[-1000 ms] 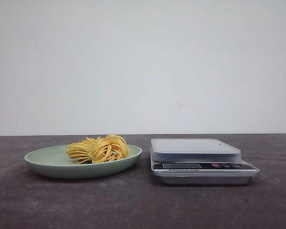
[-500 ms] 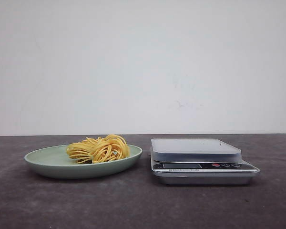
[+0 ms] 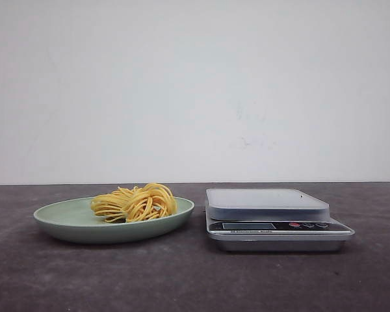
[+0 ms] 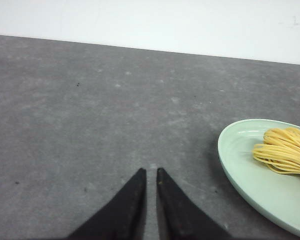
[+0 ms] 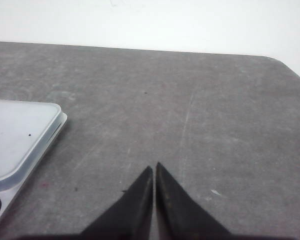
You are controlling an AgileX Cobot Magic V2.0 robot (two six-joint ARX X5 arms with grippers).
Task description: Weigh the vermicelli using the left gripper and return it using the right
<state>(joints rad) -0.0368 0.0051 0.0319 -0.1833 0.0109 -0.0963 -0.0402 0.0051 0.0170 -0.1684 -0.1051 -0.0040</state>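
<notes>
The vermicelli [image 3: 135, 203] is a golden-yellow clump of looped strands lying on a pale green plate [image 3: 65, 218] left of centre. In the left wrist view the vermicelli [image 4: 285, 150] and plate [image 4: 245, 170] lie off to one side of my left gripper [image 4: 151, 171]. That gripper hovers over bare table, its black pointed fingers shut with only a thin slit between them and nothing held. My right gripper [image 5: 154, 166] is also shut and empty, over bare table beside the scale [image 5: 15, 135]. Neither gripper shows in the front view.
A silver digital kitchen scale [image 3: 266, 203] with a flat grey platform stands right of the plate, its display and buttons facing front. The dark grey tabletop [image 3: 195, 279] runs back to a white wall. A rounded table corner [image 5: 290, 65] shows in the right wrist view.
</notes>
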